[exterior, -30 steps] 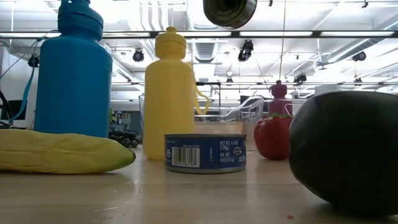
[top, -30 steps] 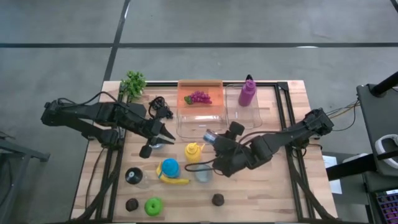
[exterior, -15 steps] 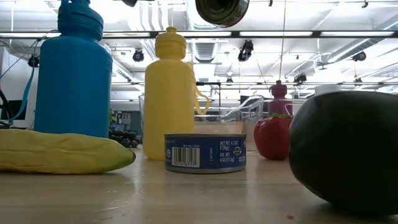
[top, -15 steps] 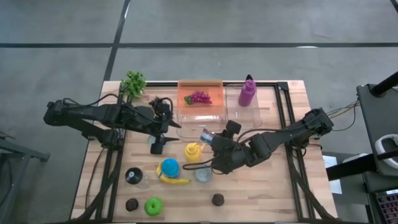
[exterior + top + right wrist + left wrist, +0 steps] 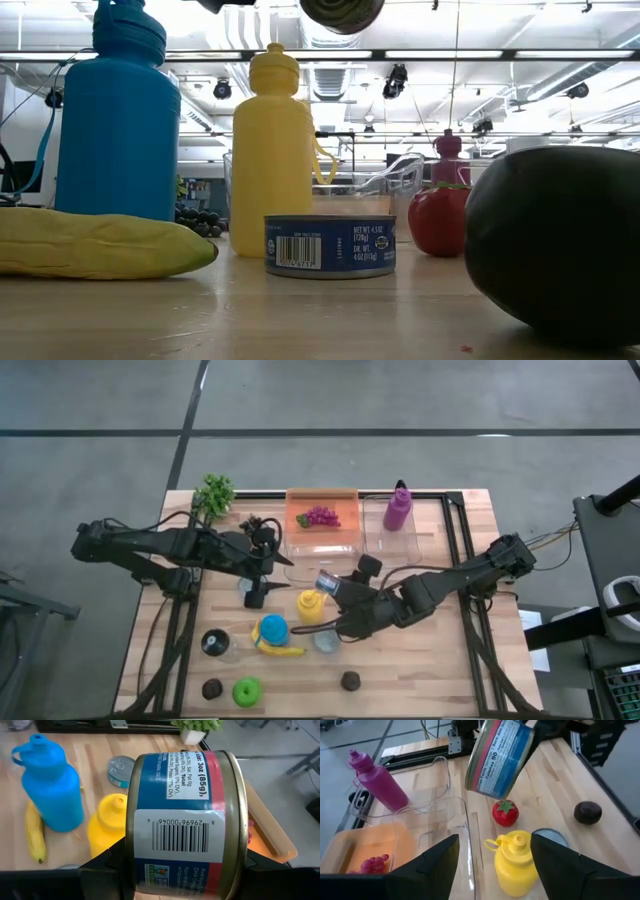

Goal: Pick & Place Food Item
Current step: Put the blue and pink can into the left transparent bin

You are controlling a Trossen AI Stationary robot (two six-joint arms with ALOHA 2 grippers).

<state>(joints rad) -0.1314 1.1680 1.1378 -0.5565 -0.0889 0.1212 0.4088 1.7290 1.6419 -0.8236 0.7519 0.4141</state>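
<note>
— What has been changed in the last second?

— The left gripper [image 5: 256, 586] has been opened: its fingers, nearly closed before, are now spread wide, and nothing is seen between them in the left wrist view. The can [image 5: 182, 820] has been carried a little further left by the right gripper [image 5: 332, 592], which is clenched on its sides.

— Where is the can placed now?

— It is held tilted in the air, above the table's middle, just beside the yellow bottle [image 5: 310, 605] and near the clear bin [image 5: 300, 565]. Judged from this, the pick is done and the placing is not.

— What cannot be made out?

— The right fingers are mostly hidden behind the can. In the low view only the can's underside is shown, cut off at the top edge. Which spot is meant for it cannot be told, nor what, if anything, was let go on the left.
</note>
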